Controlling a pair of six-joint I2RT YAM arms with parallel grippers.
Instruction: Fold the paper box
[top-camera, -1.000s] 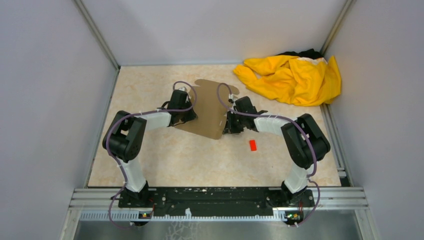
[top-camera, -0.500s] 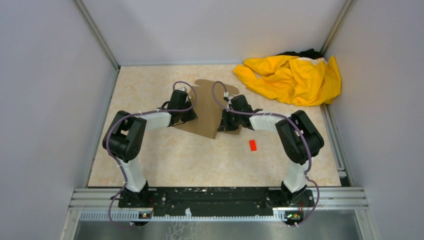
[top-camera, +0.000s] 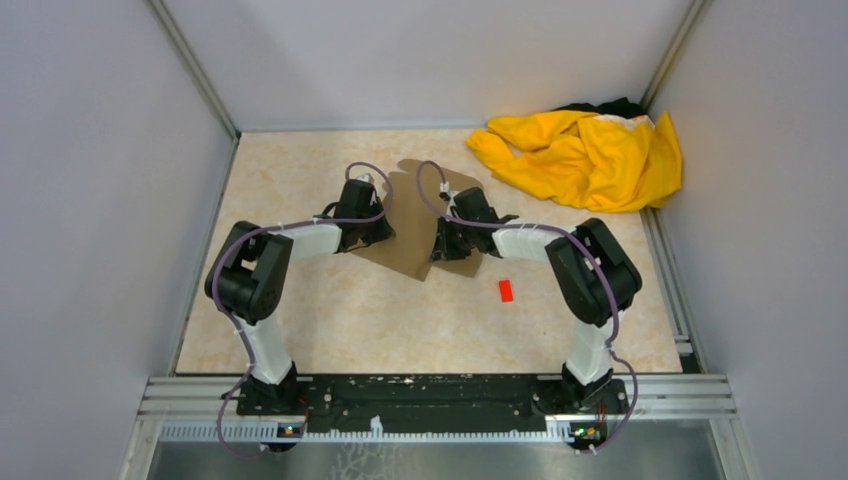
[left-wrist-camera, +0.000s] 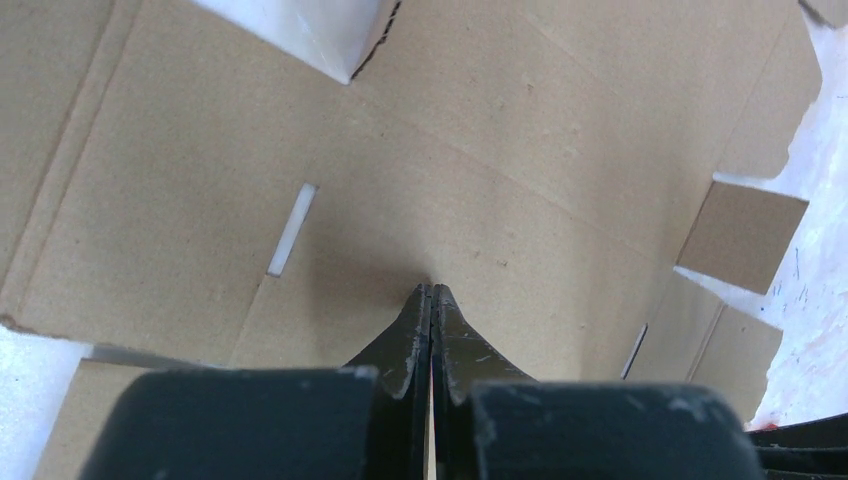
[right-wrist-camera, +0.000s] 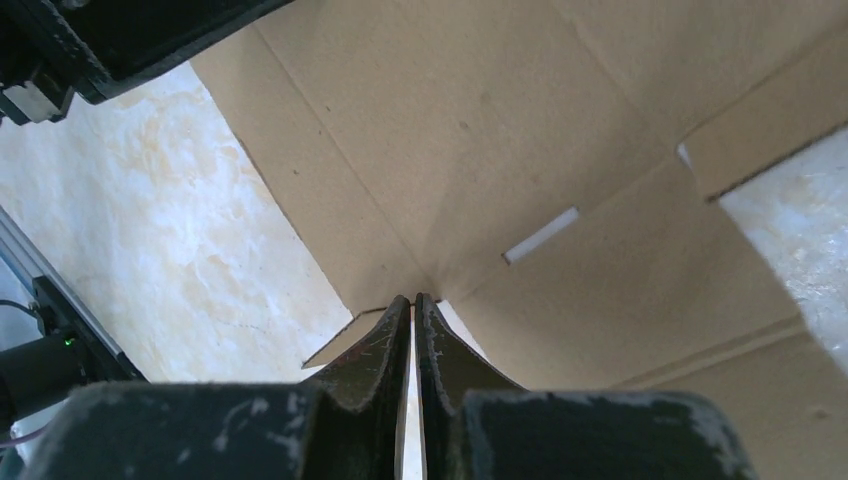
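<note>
The paper box is a flat brown die-cut cardboard sheet at mid-table, between my two grippers. My left gripper is shut, with its tips pressed down on the sheet's left part. In the left wrist view the shut tips touch a cardboard panel beside a narrow slot. My right gripper is shut and pushes against the sheet's right part. In the right wrist view its tips meet the cardboard at a crease, where the panel lies nearly flat before them.
A crumpled yellow cloth lies in the far right corner. A tiny red block lies on the table near the right arm. Grey walls close the table on three sides. The left arm's black body shows in the right wrist view.
My right gripper has moved left and more of the sheet's right part now shows beside it from above. The left gripper has stayed in place.
</note>
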